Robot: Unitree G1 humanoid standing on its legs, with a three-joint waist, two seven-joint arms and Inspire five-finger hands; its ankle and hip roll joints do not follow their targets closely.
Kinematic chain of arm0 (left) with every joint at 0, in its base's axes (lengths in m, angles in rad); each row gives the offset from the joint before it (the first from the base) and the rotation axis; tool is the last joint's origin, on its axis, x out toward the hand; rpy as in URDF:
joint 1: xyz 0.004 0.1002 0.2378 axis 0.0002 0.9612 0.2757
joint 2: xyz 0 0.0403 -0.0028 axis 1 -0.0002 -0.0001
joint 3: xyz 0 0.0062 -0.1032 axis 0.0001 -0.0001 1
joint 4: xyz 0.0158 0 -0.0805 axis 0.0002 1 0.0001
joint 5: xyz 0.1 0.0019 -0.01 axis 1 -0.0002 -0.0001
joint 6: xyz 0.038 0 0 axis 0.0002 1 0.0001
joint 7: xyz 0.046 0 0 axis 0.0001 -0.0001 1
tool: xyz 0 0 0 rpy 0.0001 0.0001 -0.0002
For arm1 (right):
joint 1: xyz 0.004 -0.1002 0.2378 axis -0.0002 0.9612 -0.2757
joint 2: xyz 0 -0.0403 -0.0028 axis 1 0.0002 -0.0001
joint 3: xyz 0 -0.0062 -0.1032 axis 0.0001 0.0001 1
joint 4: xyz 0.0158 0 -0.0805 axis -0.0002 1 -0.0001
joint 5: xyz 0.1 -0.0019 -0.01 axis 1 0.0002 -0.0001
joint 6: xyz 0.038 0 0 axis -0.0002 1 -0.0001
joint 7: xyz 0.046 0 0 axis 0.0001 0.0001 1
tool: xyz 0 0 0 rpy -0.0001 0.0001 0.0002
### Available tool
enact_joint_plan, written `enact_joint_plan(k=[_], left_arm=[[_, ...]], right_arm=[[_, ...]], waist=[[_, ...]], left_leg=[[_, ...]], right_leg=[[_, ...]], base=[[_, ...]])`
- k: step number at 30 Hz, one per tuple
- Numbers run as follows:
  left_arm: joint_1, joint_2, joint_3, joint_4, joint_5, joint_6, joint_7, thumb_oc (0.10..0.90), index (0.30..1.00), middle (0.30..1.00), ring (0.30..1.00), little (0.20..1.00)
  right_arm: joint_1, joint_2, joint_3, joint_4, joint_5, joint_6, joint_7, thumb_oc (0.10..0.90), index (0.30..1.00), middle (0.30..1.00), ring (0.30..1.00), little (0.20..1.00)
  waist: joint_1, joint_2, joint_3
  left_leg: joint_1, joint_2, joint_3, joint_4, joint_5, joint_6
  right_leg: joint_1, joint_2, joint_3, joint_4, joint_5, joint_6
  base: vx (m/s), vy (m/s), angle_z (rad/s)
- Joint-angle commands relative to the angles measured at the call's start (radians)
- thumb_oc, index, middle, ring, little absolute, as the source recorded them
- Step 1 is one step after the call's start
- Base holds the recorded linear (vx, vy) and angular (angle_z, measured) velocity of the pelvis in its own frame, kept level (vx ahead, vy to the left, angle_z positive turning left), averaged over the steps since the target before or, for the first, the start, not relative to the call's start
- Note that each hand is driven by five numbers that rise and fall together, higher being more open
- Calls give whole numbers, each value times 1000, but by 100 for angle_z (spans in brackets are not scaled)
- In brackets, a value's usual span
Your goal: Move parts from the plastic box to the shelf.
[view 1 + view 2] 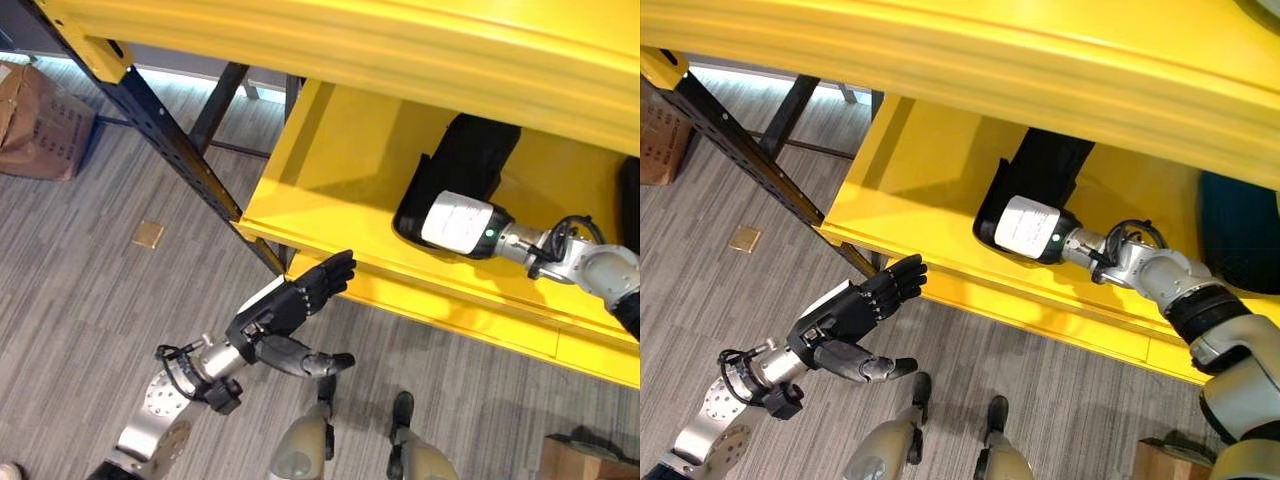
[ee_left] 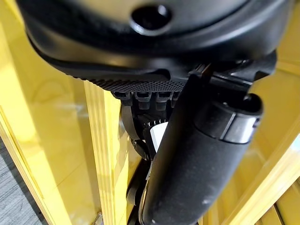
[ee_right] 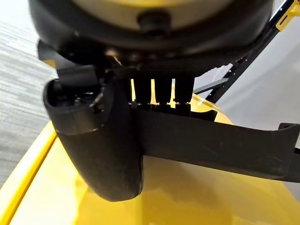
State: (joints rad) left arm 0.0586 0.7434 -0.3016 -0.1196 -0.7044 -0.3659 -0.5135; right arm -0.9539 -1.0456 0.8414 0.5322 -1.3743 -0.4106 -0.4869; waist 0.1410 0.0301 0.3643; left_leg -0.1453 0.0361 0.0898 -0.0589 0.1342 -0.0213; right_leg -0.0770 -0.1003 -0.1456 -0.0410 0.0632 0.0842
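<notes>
Off to the far left of the yellow shelf (image 1: 330, 170), a brown cardboard box (image 1: 40, 120) sits on the grey carpet (image 1: 90, 300), and nearer the shelf a small tan square (image 1: 148, 234) lies flat on the floor. The shelf's dark perforated upright (image 1: 165, 135) slants down to the corner of its tray. Just below the shelf's front lip the left hand (image 1: 290, 305) hangs in the air, fingers straight and held loosely together, thumb standing out to the side, holding nothing. Inside the shelf's yellow tray, toward its right half, lies a black part (image 1: 470, 160), a long dark piece running from the back wall toward the front. The right hand (image 1: 1025, 225) holds the near end of that part, its white-covered back facing up; the wrist view shows its fingers over the part's dark edge, thumb beside them. Another dark object (image 1: 1240, 230) sits at the shelf's right end.
</notes>
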Motion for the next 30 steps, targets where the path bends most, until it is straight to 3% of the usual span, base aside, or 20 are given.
enact_joint_plan(k=[1,17,30], left_arm=[[-15,6,56,-106,-82,-104,-30,900,1000,1000,1000,1000],[6,20,71,-103,-92,-106,-42,900,1000,1000,1000,1000],[10,28,75,-98,-96,-105,-59,900,1000,1000,1000,1000]], right_arm=[[-69,-123,63,-6,-69,-3,28,400,300,300,300,300],[-82,-215,61,-31,-145,-93,19,400,300,300,300,300],[-107,-239,64,-48,-150,-95,25,400,300,300,300,300]], waist=[[7,-8,-30],[0,-28,-19],[2,-33,-14]], left_leg=[[-49,42,-24,123,-68,-58],[-66,54,-27,137,-65,-60],[-79,54,-30,151,-68,-57]], right_leg=[[-91,30,-53,139,-67,-36],[-106,39,-49,154,-69,-37],[-116,39,-48,167,-72,-36]], base=[[0,0,0],[0,0,0],[0,0,0]])
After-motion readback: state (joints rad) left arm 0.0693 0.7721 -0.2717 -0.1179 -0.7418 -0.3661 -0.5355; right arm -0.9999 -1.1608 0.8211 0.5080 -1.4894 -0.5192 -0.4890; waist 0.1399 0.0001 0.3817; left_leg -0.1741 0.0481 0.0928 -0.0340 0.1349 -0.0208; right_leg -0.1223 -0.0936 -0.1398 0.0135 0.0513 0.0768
